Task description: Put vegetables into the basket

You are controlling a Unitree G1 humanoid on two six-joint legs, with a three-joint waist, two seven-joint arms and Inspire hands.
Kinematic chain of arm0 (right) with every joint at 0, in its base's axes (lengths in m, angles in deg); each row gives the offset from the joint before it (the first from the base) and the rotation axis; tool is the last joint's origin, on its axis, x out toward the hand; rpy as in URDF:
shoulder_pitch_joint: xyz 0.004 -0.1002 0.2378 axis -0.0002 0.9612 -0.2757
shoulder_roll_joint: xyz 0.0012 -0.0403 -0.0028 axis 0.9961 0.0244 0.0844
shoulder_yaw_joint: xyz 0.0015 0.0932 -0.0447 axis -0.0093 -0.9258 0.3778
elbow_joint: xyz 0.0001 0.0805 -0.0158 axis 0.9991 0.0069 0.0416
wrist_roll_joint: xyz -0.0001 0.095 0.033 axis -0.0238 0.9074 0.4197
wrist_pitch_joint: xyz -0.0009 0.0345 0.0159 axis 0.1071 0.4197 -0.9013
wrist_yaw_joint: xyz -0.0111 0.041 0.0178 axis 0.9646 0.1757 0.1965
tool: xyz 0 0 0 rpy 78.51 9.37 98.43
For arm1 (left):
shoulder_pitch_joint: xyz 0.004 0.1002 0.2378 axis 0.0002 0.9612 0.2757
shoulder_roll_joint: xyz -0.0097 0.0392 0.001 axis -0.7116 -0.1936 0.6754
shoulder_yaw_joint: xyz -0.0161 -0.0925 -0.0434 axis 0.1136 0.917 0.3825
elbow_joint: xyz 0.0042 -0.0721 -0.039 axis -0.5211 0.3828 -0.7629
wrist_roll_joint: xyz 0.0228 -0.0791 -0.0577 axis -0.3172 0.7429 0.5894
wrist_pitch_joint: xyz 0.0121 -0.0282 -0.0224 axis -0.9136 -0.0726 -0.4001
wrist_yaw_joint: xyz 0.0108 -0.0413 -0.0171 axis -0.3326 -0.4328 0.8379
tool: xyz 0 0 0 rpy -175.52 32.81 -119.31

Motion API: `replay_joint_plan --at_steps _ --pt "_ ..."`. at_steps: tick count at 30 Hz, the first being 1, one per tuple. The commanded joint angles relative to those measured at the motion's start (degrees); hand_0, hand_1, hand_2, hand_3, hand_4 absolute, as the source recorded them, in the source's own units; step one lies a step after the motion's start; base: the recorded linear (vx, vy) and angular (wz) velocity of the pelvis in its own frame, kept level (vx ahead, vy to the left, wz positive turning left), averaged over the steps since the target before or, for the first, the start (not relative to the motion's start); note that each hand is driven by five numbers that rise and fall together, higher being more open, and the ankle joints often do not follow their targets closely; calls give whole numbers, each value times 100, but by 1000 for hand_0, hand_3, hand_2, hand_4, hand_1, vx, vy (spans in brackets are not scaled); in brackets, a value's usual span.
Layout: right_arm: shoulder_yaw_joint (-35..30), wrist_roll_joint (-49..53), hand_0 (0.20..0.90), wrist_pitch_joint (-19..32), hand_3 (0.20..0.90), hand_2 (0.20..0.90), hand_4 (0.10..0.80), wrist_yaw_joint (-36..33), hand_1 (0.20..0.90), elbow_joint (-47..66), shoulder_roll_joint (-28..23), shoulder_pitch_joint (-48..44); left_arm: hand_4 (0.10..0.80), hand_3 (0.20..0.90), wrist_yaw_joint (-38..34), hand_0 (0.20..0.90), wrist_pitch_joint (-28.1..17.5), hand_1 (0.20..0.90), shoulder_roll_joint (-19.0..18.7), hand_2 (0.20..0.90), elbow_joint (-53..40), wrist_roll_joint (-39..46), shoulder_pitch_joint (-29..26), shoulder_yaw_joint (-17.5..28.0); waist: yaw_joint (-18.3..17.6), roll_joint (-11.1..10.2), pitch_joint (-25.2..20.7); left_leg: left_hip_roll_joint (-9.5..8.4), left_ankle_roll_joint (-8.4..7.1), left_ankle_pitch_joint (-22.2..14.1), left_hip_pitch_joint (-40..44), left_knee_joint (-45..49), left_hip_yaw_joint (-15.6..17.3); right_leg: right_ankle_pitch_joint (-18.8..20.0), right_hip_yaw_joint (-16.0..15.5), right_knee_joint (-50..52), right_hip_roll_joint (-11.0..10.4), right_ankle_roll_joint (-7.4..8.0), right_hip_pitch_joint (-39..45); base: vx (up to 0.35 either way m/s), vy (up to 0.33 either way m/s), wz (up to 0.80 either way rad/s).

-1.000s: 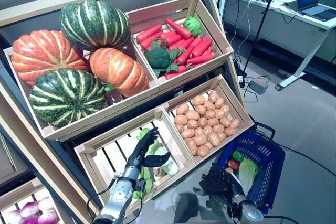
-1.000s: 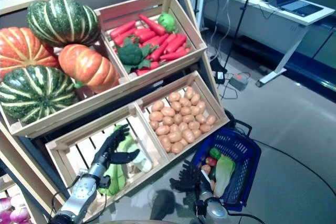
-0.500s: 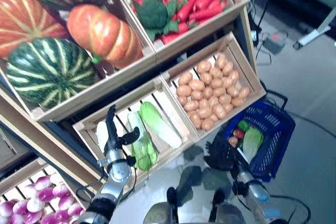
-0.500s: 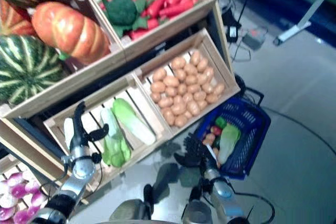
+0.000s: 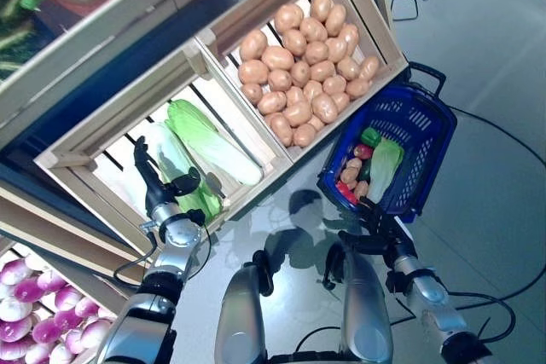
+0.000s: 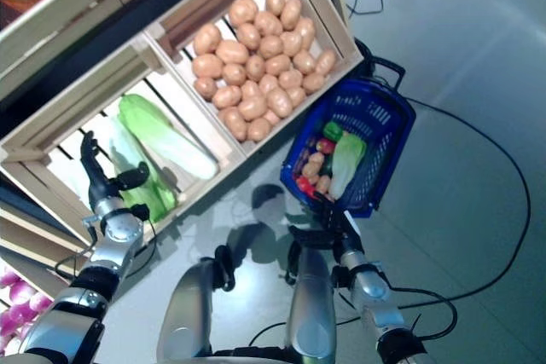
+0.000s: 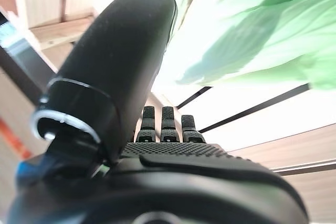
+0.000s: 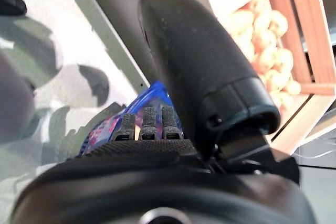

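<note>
The blue plastic basket (image 5: 429, 122) stands on the floor to the right of the wooden stand. In it lie a pale green cabbage (image 5: 385, 167), a green pepper (image 5: 370, 136), small red vegetables and potatoes. My left hand (image 5: 159, 195) is open, fingers straight up, at the front of the lower left crate (image 5: 78, 153), just left of a green cabbage (image 5: 201, 198). The left wrist view shows its straight fingers (image 7: 163, 124) with green leaves (image 7: 252, 40) beyond. My right hand (image 5: 368, 239) is open, just before the basket's near rim; the basket also shows in the right wrist view (image 8: 149, 100).
The slanted wooden stand (image 5: 192, 57) fills the upper left, with a second lower crate (image 5: 388, 36) right beside the basket. The basket's black handle (image 5: 428, 72) points away from me. Grey floor (image 5: 495, 193) lies to the right of the basket.
The camera has tilted down, so the whole picture has shifted. My left hand has come off the cabbages to the crate's front left. My right hand stays by the basket.
</note>
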Motion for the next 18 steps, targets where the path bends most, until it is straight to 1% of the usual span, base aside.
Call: replay_joint_plan --at_steps 1,7,11,15,18 --pt "110 296 900 290 900 900 800 -183 900 518 -26 -115 800 900 -389 900 -168 900 -668 900 22 124 -474 273 -81 -104 -177 -45 282 -489 -223 508 256 -256 -29 197 -39 -132 206 -15 45 -5" --pt "133 326 900 188 900 900 800 -287 900 490 -128 -252 800 900 -481 900 -40 900 -978 900 298 175 -869 248 -138 -104 -144 31 275 -669 -481 838 275 -353 88 508 -72 -108 -135 5 53 0" --pt "151 390 900 104 900 900 800 -384 900 497 -218 -318 800 900 -437 900 83 900 -1201 900 448 460 -1147 237 -157 -104 -130 36 277 -740 -616 925 269 -378 151 614 -77 -74 -327 23 61 -2" --pt "172 403 900 55 900 900 800 -448 900 493 -294 -374 800 900 -433 900 155 900 -1344 900 600 623 -1451 182 -184 -116 -99 38 271 -783 -735 979 243 -386 211 700 -69 -46 -505 26 62 -1" --pt "190 447 900 32 900 900 800 -504 900 469 -376 -482 800 900 -391 900 225 900 -1497 900 762 952 -1793 135 -210 -125 -53 69 270 -811 -824 999 262 -375 243 728 -69 -22 -636 27 75 2"
